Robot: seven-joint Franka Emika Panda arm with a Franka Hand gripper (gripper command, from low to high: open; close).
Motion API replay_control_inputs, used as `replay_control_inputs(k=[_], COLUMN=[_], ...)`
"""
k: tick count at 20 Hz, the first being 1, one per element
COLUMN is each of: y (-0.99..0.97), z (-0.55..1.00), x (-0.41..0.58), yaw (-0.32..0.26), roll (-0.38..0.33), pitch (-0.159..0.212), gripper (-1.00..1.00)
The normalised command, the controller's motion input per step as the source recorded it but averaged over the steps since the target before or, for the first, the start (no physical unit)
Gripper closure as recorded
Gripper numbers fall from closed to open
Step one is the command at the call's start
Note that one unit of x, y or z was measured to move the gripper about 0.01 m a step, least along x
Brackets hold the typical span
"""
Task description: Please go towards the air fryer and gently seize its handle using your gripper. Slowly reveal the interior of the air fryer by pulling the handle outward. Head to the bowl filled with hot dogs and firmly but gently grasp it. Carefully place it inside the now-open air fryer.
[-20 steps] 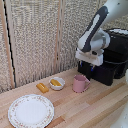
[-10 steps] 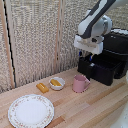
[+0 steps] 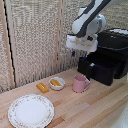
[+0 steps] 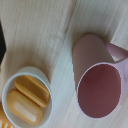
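Gripper hangs in the air in front of the fryer, its fingers spread wide under the arm's white head; nothing seems to be in them. Just behind it, toward the exterior view's right, the drawer juts out from the fryer body, so the pull looks done, and the handle is not clear enough to pick out. That puts us, by my reading, on the bowl step: travel over, then come down for the grasp. The wrist view looks straight down on the bowl, white, with hot dogs lying inside, and on the pink mug standing just beside it, apart from it. In the exterior view the bowl sits on the table below the gripper and toward that view's left, well apart from it. Next move calls for a descent onto the rim on the side away from the mug, since the mug crowds the other side. One loose yellow block lies on the table next to the bowl, and a floral plate sits nearer the camera.
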Motion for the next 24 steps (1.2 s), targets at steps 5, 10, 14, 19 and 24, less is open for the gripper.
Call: replay_control_inputs(k=[5,10,14,19,24], y=[0.51,0.6,0.45,0.0,-0.17], z=[-0.02,-0.13,-0.18,-0.24,-0.21], x=[0.269,0.133,-0.013,0.094,0.067], yaw=[0.171,0.149,0.192,0.256,0.311], roll=[0.103,0.06,-0.01,-0.068,-0.064], pitch=[0.045,0.118,0.213,0.133,0.056], gripper=[-1.0,-1.0,-1.0,-1.0,-1.0])
